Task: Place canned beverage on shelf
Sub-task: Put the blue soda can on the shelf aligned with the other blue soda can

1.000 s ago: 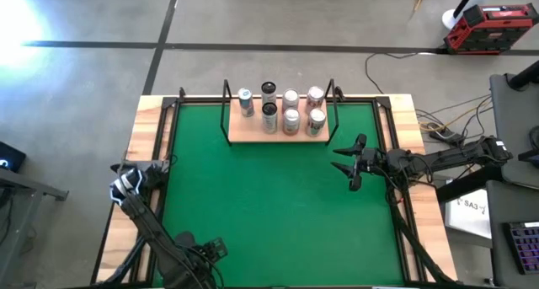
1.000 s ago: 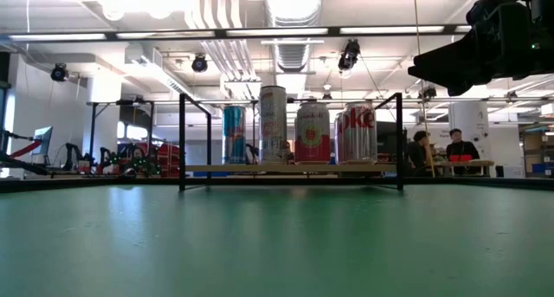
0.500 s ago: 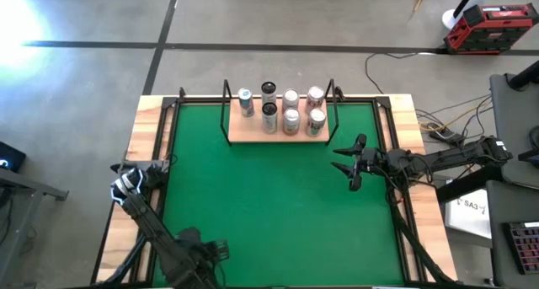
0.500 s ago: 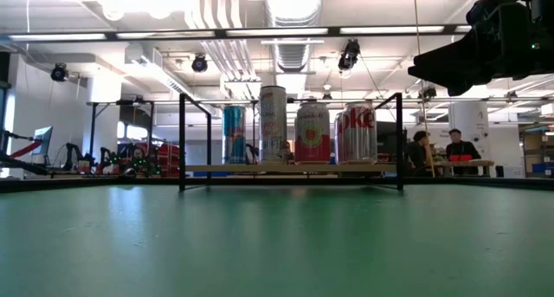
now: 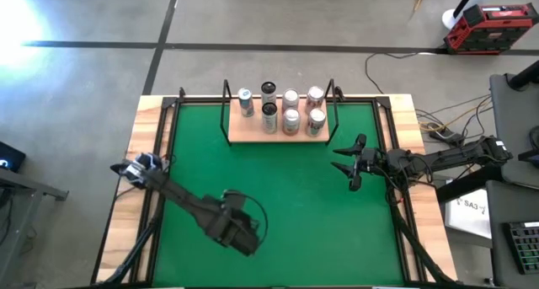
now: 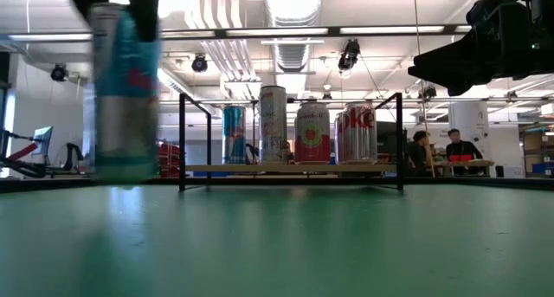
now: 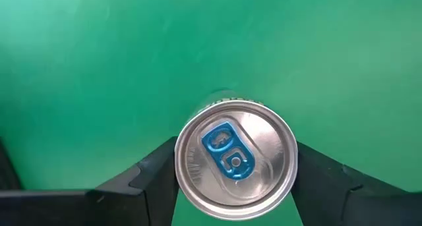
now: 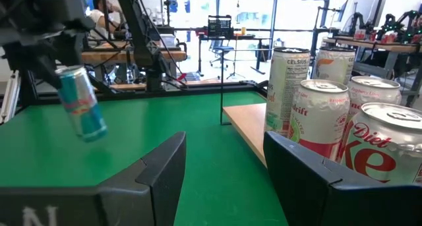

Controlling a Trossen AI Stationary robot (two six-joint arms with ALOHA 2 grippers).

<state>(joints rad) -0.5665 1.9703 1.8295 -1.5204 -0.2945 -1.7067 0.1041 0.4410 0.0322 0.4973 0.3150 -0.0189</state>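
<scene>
A slim blue-and-silver canned beverage (image 6: pixel 121 93) hangs over the near left part of the green table, with my left gripper (image 5: pixel 238 228) shut on it. From above, its silver top with a blue tab (image 7: pixel 234 161) shows. The shelf (image 5: pixel 253 136), a light-wood board with black posts, stands at the table's far middle and carries several upright cans (image 5: pixel 290 112). My right gripper (image 5: pixel 350 164) waits level at the table's right side, just near of the shelf. Its fingers are apart with nothing between them. My left gripper pinches the can between its two fingers (image 7: pixel 155 176), one on each opposite side of the wall just under the top rim (image 7: pixel 290 176). The fingers come from above, pointing steeply down. The can hangs below them clear of the table, slightly tilted (image 8: pixel 80 102).
Open green surface (image 5: pixel 278 179) lies between the held can and the shelf. Black rods and a wooden border (image 5: pixel 143 154) run along the table's edges. The shelf's left end (image 5: pixel 237 129) has bare board. People sit in the room beyond (image 6: pixel 459 148).
My left gripper has swung from the table's near edge toward its middle, going right and a little farther away, and has rolled about its own axis. It carries the can, which has come into the low view at the left, blurred by the motion.
</scene>
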